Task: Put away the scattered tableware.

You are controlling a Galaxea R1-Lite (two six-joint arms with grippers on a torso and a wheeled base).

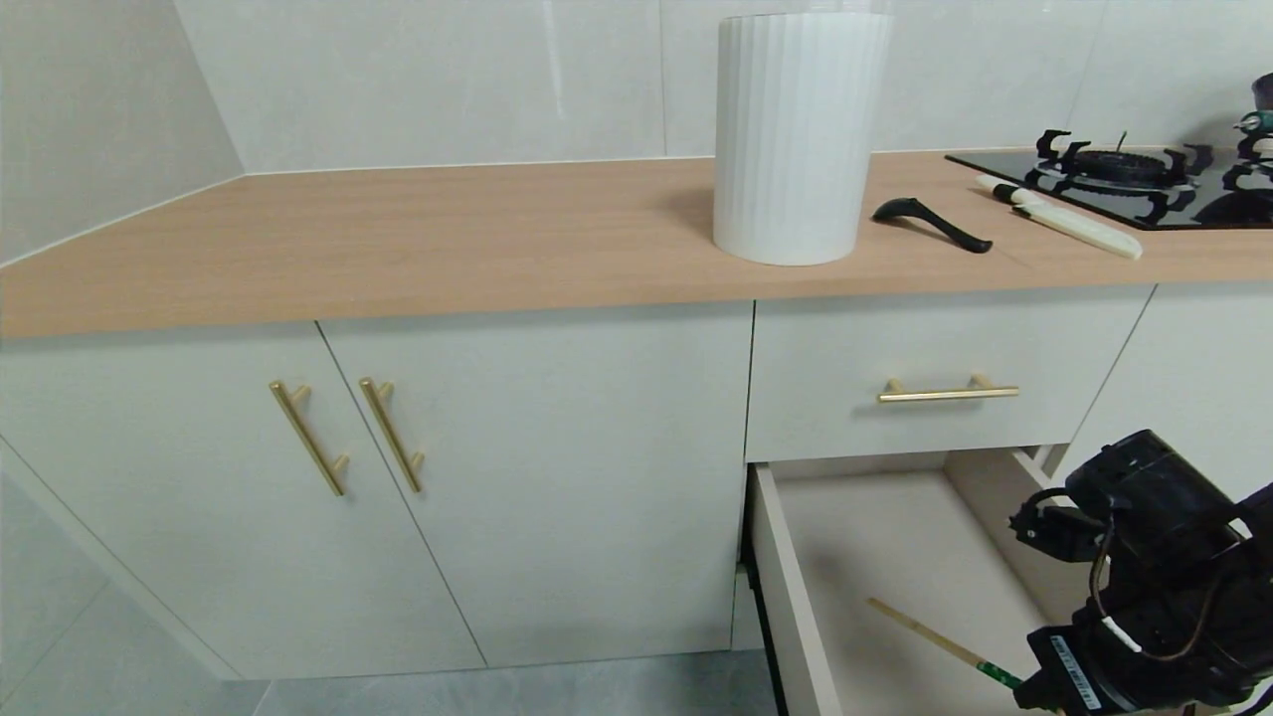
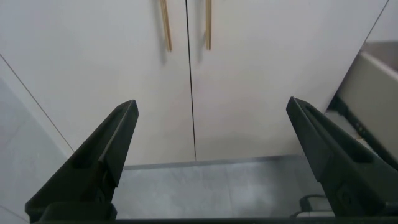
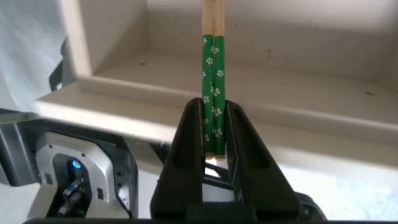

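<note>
Gripping a pair of chopsticks (image 3: 212, 81) in the right tool (image 3: 214, 134), over the open drawer (image 1: 786, 597).

Clamped shut on the green ends only, tips slanting down into the drawer; cannot tell whether touching its floor. Carrying nothing in the left tool (image 2: 211, 106), spread wide before the closed cabinet doors (image 2: 261, 74). Could go wrong through that end-only pinch: likely to swing or splay if jolted, or to jam against the drawer wall on lowering. Not yet stowed, lying on the tabletop (image 1: 398, 239): black-handled utensil (image 1: 932, 223), pale knife (image 1: 1064, 219). No readable writing; just white flowers printed on the green.
</note>
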